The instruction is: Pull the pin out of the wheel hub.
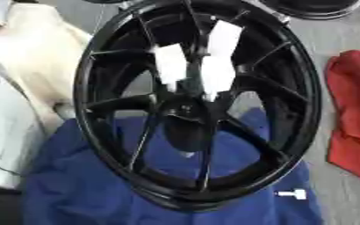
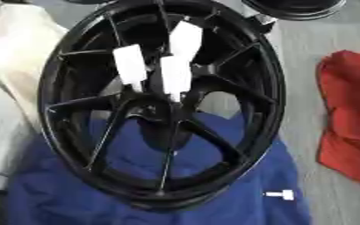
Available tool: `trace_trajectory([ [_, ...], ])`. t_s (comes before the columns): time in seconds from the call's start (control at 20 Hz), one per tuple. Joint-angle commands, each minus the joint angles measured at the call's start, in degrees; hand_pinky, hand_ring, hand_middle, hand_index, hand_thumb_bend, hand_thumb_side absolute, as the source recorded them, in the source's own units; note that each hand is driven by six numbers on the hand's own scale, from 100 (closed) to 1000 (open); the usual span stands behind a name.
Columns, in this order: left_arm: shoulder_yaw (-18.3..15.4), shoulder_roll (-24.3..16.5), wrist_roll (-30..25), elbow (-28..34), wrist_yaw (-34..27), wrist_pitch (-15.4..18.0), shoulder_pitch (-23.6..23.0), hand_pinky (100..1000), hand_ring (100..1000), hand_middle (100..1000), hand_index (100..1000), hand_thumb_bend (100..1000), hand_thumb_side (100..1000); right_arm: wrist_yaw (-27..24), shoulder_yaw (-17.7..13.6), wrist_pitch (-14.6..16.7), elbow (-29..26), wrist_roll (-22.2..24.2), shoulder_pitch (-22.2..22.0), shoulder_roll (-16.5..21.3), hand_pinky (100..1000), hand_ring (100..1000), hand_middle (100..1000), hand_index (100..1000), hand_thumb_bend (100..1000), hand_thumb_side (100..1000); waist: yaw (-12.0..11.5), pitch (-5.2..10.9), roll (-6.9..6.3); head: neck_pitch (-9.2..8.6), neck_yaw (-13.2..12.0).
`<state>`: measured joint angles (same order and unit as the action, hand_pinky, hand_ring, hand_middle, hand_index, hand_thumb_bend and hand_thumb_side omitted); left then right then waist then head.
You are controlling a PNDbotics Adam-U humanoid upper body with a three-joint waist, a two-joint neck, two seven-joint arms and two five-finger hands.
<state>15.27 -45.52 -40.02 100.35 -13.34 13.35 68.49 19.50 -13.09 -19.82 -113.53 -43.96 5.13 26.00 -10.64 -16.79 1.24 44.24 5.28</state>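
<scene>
No hand reaches the wheel hub (image 1: 185, 110); the white things there are pins

Black wheel (image 1: 198, 105) with shiny dark spokes. Three white pins (image 1: 171, 63) in front of the spokes. Blue cloth (image 1: 83, 184) under the wheel, plain, no pattern. Small white pin (image 1: 292, 194) on the blue. Red cloth (image 1: 356, 110) at the right. Cream cloth (image 1: 29, 52) at the left. Grey floor (image 1: 329, 39) behind.

No readable text, label or number anywhere; white pins (image 1: 171, 63) on wheel hub (image 1: 195, 110) blank.
</scene>
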Motion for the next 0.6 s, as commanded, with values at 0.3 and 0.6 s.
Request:
trace_trajectory([
  [0.3, -1.08, -2.29, 0.16, 0.43, 0.12, 0.24, 0.28, 861, 799, 809, 947, 100, 294, 0.51, -0.46, -7.97, -1.06, -8.00, 0.28, 1.78, 750, 723, 769, 793, 100, 470, -0.06, 1.60, -0.11, -0.12, 0.20],
  [0.6, -0.32, -2.78, -2.47, 1.09, -0.03, 0.83, -0.13, 852, 785, 770, 926, 100, 257, 0.62, -0.48, -7.93, -1.06, -8.00, 0.30, 1.88, 750, 723, 769, 793, 100, 470, -0.15, 1.61, -0.34, -0.12, 0.27],
])
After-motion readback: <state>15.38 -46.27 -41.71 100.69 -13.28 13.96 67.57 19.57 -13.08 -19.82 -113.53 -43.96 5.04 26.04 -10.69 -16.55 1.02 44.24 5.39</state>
